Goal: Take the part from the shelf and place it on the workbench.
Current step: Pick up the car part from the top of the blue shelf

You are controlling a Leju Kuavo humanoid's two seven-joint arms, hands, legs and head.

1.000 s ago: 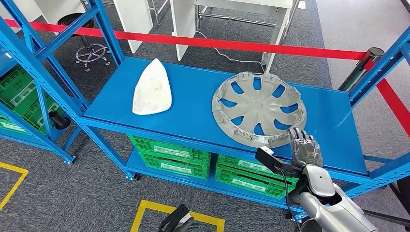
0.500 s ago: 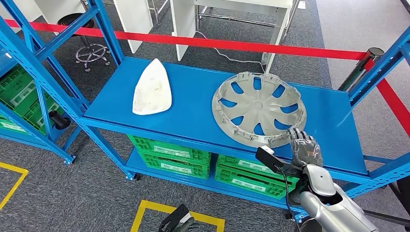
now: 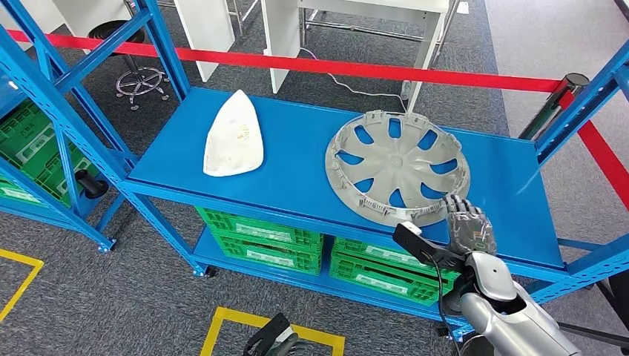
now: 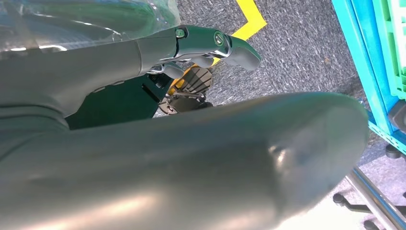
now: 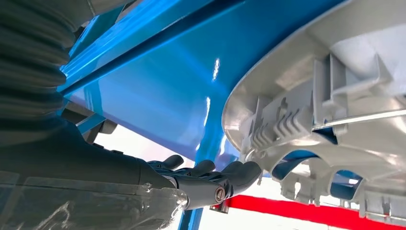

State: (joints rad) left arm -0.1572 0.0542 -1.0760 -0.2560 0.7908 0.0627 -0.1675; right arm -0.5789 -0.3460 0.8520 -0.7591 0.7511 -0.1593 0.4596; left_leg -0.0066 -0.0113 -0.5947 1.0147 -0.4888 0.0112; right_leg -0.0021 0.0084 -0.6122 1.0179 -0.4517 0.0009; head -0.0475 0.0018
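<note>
I am looking down at one blue metal shelf point(image 3: 297, 159) that is carrying two parts. The first is a grey round plastic wheel cover point(image 3: 397, 167) with spoke-shaped cut-outs, lying hollow side up toward the shelf's right half. The second is a white teardrop-shaped plastic shell point(image 3: 234, 136), lying well apart from it on the left half.

Under the shelf top I am counting four green plastic crates point(image 3: 259, 237), stacked two and two on the lower level. Each is wearing a pale label on its front, too small for me to read, and I cannot tell what is inside them. More green crates point(image 3: 30, 159) are sitting in the neighbouring blue rack on the left.

My right hand point(image 3: 467, 226) is reaching up at the shelf's front edge, just beside the near rim of the wheel cover. My right wrist view is showing the dark fingers point(image 5: 225, 177) stretched out together with their tips at the cover's ribbed rim point(image 5: 287, 120), gripping nothing.

My left hand point(image 4: 210, 45) is hanging low over grey carpet with a yellow floor marking point(image 3: 245, 320), its fingers loosely curled with nothing in them.

One red barrier tape point(image 3: 356, 68) is running behind the shelf.
</note>
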